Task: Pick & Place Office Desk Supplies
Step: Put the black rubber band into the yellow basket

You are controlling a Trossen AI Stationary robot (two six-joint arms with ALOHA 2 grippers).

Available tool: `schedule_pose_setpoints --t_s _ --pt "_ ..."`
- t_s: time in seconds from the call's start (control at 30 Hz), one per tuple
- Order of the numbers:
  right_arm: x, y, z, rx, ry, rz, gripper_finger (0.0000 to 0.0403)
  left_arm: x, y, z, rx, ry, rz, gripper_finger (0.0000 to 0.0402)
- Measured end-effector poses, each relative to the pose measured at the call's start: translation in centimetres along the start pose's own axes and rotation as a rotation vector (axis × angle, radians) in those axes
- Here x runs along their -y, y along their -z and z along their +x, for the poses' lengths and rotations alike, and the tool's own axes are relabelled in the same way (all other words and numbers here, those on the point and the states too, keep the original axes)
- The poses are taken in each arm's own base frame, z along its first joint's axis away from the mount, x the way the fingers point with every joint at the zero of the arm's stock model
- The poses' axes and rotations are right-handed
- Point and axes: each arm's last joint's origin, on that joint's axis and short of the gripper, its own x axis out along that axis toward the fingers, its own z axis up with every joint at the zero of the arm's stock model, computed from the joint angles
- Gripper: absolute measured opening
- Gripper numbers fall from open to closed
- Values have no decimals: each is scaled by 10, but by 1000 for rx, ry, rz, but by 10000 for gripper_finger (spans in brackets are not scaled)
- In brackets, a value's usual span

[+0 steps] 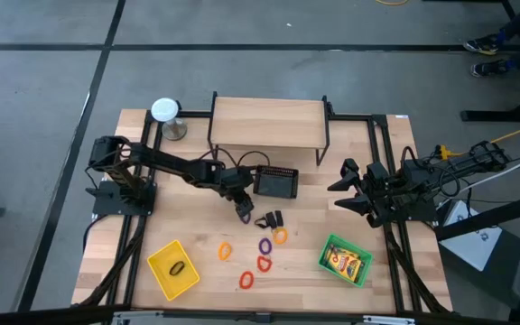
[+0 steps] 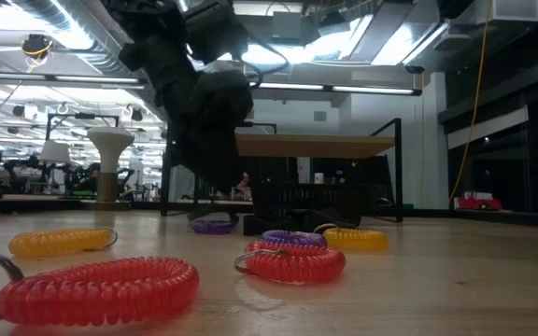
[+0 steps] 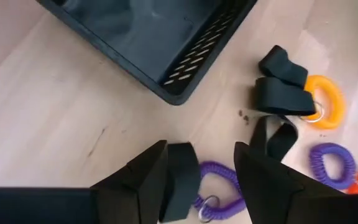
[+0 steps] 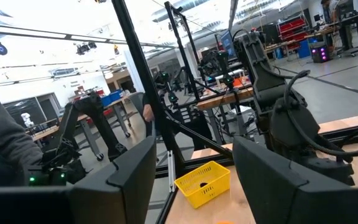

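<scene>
Several coil rings lie on the wooden table: orange (image 1: pixel 281 236), purple (image 1: pixel 265 245), red (image 1: pixel 264 263), red (image 1: pixel 246 280) and orange (image 1: pixel 226 250). Black clips (image 1: pixel 269 219) lie beside them. My left gripper (image 3: pixel 204 162) is open and slants down over another purple ring (image 3: pixel 219 186), which lies flat between its fingers. A green tray (image 1: pixel 345 260) holds a yellow crayon-like pack. A yellow tray (image 1: pixel 173 268) holds a small black item. My right gripper (image 1: pixel 346 190) waits open, raised at the table's right.
A black mesh basket (image 1: pixel 275 182) stands just beyond my left gripper, in front of a wooden shelf (image 1: pixel 269 126) on a black frame. A white-topped round metal object (image 1: pixel 165 116) stands at the far left. Black clips (image 3: pixel 283 93) and an orange ring (image 3: pixel 328 102) lie close to the left fingers.
</scene>
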Motion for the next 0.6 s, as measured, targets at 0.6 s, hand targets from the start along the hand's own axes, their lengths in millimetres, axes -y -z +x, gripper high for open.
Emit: schedule_pose_setpoints --t_s 0.6 --pt "0 0 0 0 0 -8 214 -9 9 2 -111 -54 -5 183"
